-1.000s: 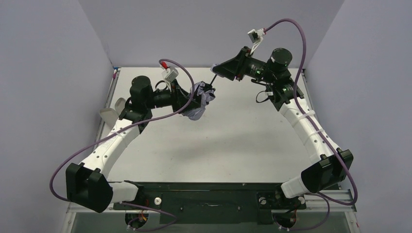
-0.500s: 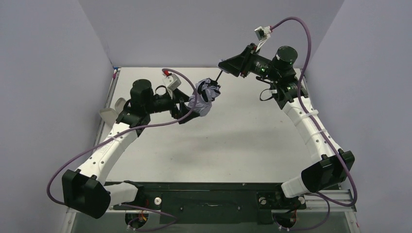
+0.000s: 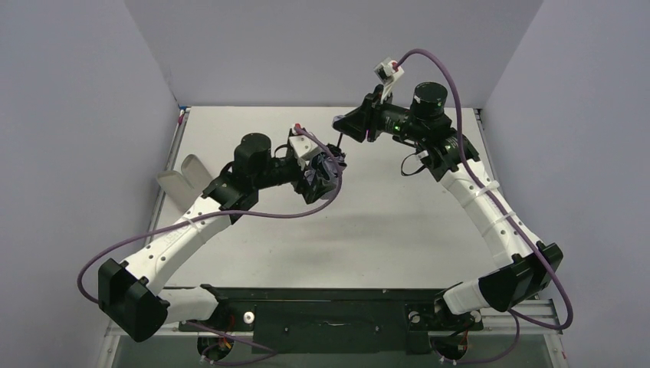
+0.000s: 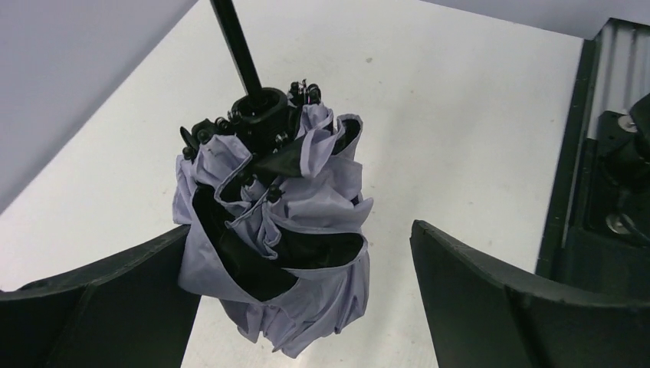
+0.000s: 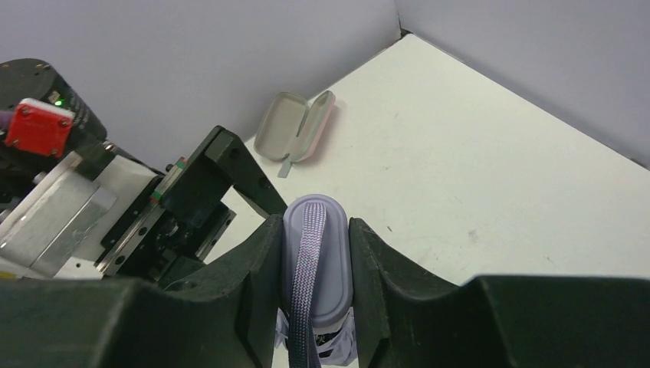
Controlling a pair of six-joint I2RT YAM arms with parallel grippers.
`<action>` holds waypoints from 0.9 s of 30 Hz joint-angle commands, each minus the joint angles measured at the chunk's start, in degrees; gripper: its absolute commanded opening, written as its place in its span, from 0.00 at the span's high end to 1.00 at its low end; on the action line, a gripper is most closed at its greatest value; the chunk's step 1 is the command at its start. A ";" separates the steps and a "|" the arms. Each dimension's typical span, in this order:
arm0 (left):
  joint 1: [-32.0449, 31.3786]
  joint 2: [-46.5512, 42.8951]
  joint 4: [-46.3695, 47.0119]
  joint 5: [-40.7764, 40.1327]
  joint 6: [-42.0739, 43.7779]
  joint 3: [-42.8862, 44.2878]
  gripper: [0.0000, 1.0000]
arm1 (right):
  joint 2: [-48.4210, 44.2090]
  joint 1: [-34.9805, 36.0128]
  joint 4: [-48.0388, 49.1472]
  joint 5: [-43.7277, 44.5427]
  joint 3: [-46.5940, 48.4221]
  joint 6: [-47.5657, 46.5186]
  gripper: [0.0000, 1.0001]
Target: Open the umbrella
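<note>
The umbrella (image 4: 287, 230) hangs folded above the table, a crumpled lilac bundle with black inner folds under a thin black shaft (image 4: 234, 46). My left gripper (image 4: 300, 230) is open around the bundle; its left finger (image 4: 100, 307) touches the fabric, while the right finger (image 4: 521, 307) stands apart. My right gripper (image 5: 316, 268) is shut on the flat lilac handle (image 5: 329, 261), with the strap (image 5: 306, 253) running over it. In the top view the right gripper (image 3: 343, 127) holds the shaft (image 3: 337, 142) up at the back, and the left gripper (image 3: 325, 173) covers most of the bundle.
A pale pink-beige capsule case (image 5: 295, 126) lies open by the left wall, also seen from above as the case (image 3: 182, 178). Grey walls close in the white table (image 3: 398, 222) on three sides. The arm bases and a black rail (image 3: 329, 307) line the near edge.
My left gripper has opened and let go of the fabric bundle. The left arm has swung right toward the table's middle, and the right arm has come down a little with the handle.
</note>
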 commanded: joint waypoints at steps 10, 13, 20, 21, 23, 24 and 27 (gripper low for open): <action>-6.37 4.45 13.79 -20.75 -1.62 -0.94 0.08 | -2.75 1.61 1.10 0.78 3.44 -1.73 1.00; -6.73 4.19 13.90 -16.77 -2.46 -2.59 0.32 | -2.75 1.60 1.11 1.39 4.24 -1.55 1.00; -6.60 2.41 12.08 -13.04 -5.72 -8.02 0.84 | -3.05 1.35 0.34 2.64 6.62 -3.64 1.00; -6.58 2.30 11.79 -12.16 -6.15 -8.88 0.87 | -2.99 1.31 0.33 2.61 7.48 -3.56 1.00; -6.63 1.87 11.60 -11.20 -6.78 -10.45 0.97 | -2.43 0.99 0.48 2.40 8.93 -3.12 1.00; -6.58 1.62 12.10 -10.96 -7.12 -11.03 1.00 | -2.05 0.69 0.71 2.23 9.33 -2.44 1.00; -6.60 0.86 12.53 -10.71 -5.94 -13.42 1.00 | -1.18 -0.37 1.96 1.88 11.33 -0.37 1.00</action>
